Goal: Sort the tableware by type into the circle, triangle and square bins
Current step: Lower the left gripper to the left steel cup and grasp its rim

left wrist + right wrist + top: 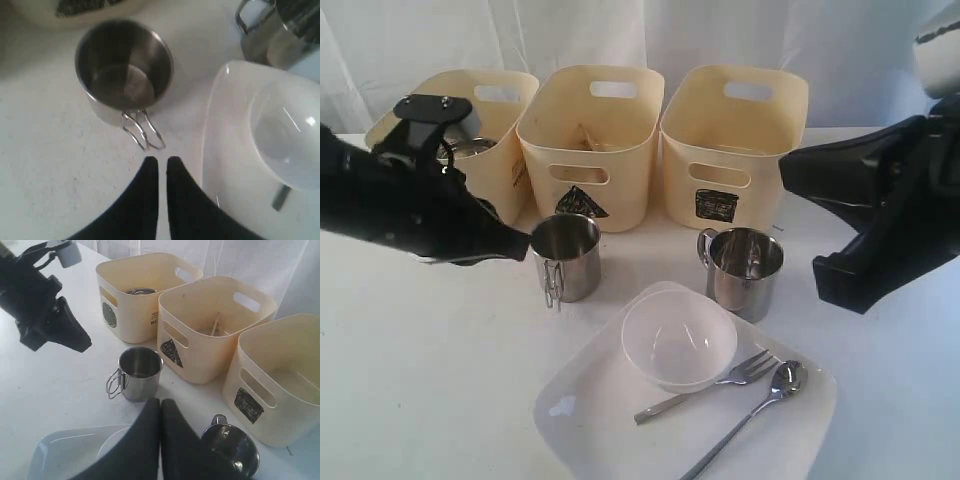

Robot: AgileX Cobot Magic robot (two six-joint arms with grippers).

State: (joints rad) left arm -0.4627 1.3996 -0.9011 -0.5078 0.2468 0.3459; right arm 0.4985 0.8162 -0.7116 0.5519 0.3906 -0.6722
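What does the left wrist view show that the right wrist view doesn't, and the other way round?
Left wrist only: the inside of the clear bowl. Right wrist only: the right gripper, the steel bowl in the circle bin, chopsticks in the triangle bin, the square bin. Both: the left gripper, wire-handled mug, second mug, white plate.

Desk (420, 380): white and matte, seen in the exterior view.
Back row: three cream bins side by side. From left to right they are the circle bin (510, 120), triangle bin (590, 150) and square bin (730, 170).
Left mug (567, 260): steel, upright, just in front of the triangle bin, wire handle facing front.
Right mug (745, 272): steel, upright, in front of the square bin, handle to the left.
Plate (590, 420): large, white, rounded-square, at the front, near both mugs.
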